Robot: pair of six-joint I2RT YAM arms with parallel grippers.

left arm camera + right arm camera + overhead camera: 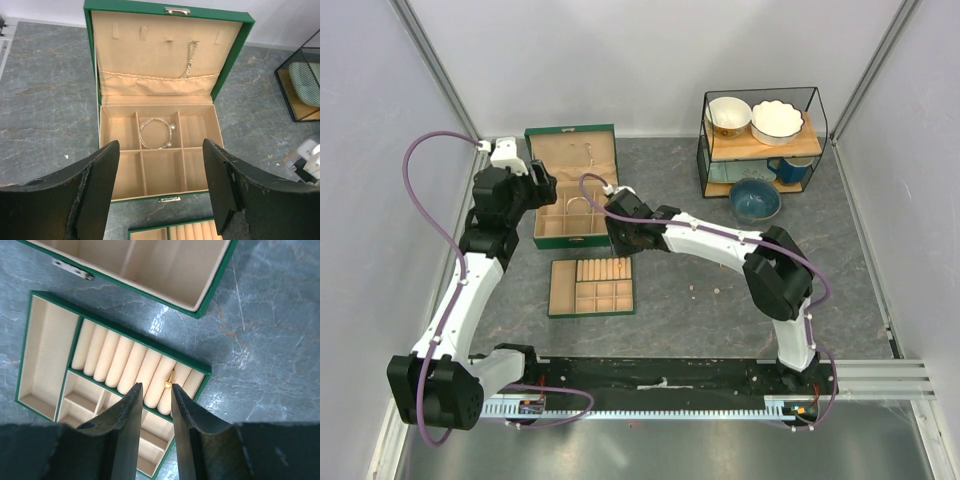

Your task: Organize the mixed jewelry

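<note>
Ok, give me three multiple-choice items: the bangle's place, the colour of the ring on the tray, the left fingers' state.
1. In the box, the bangle lies in: A) the middle compartment by the lid; B) the front-left compartment; C) the lid's pocket.
2. The small ring on the tray is: A) silver; B) gold; C) black.
3. The left fingers are: A) shut on the bangle; B) wide apart, empty; C) shut, empty.
Key: 1A, it rests there; 2B, it glints gold; 3B, the gap between them is wide.
</note>
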